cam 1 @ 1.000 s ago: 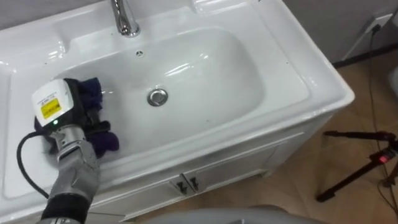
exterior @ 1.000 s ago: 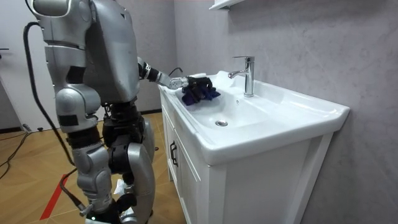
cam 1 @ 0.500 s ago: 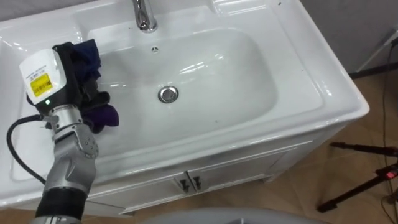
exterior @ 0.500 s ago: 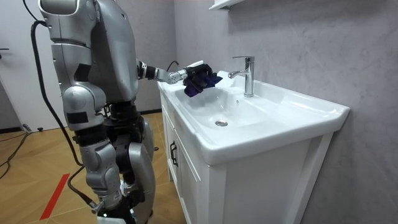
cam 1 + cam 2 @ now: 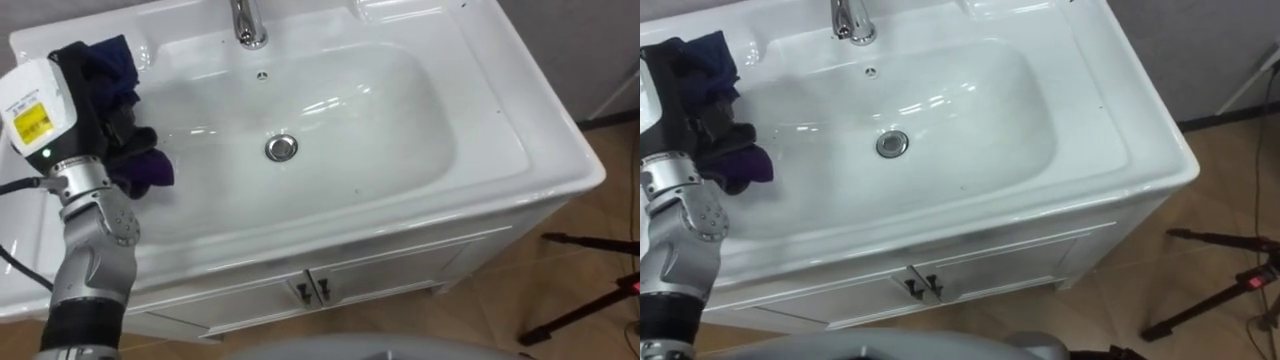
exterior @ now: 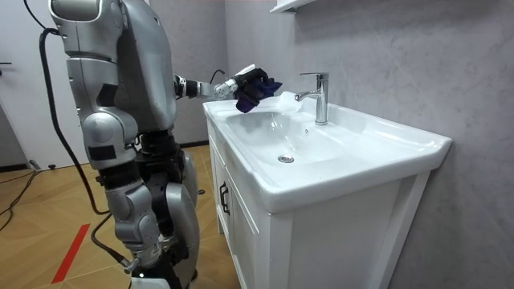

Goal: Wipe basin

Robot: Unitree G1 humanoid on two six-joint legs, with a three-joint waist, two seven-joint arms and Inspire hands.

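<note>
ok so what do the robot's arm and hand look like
The left hand is black with a white casing on its back carrying a yellow label and a green light. The forearm is silver-grey metal with a rounded wrist joint, and a black cable trails from the wrist.

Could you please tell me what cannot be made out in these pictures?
Tap: top cut off by the left eye view's upper edge.
Basin rim's left part: hidden under the left hand and cloth, eye views.
Shelf: cut off by the room view's upper edge.
</note>
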